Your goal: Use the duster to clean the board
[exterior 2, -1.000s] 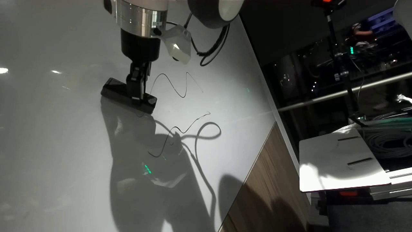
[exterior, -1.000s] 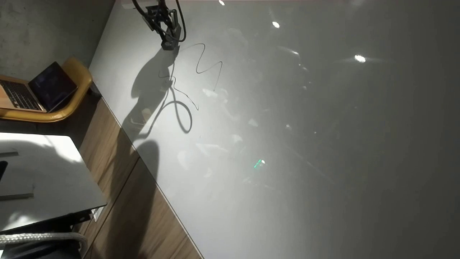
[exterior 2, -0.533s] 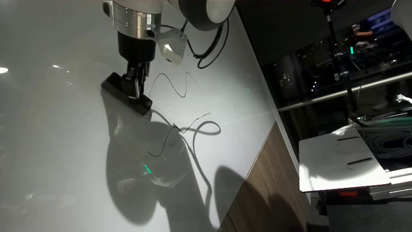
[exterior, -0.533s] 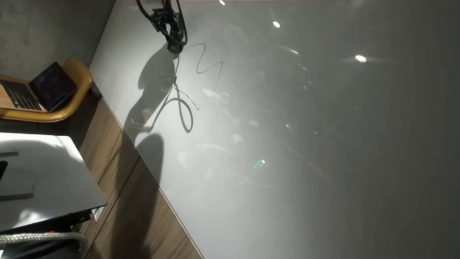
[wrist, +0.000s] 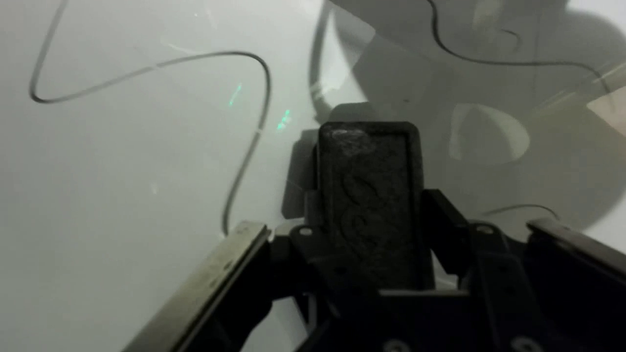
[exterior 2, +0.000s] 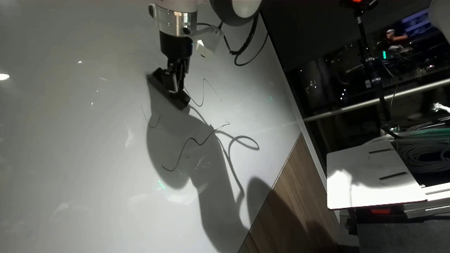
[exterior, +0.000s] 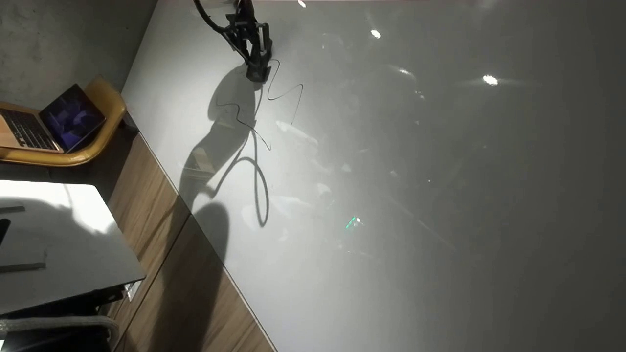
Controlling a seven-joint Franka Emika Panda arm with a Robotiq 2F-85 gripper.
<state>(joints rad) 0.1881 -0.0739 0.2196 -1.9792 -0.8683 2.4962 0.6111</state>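
Shifted gripper (exterior 2: pixel 177 87) and duster (wrist: pixel 372 195) from prior position farther over squiggle (wrist: pixel 267 85) on board (exterior: pixel 415 195); clamped around duster, with long side toward squiggle; next, likely sweep broadside across squiggle

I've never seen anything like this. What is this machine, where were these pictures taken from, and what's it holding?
That is a robot arm. Two pictures look on from outside; the close-up is taken from its wrist, looking along its gripper, which pinches like a finger and thumb. The gripper is closed on a duster, the dark block in that close-up. The big pale surface is the board: thin dark marker lines run across it, and the large grey shape is a shadow. Whether the duster touches the board I can't tell. The job is to wipe the board clean.
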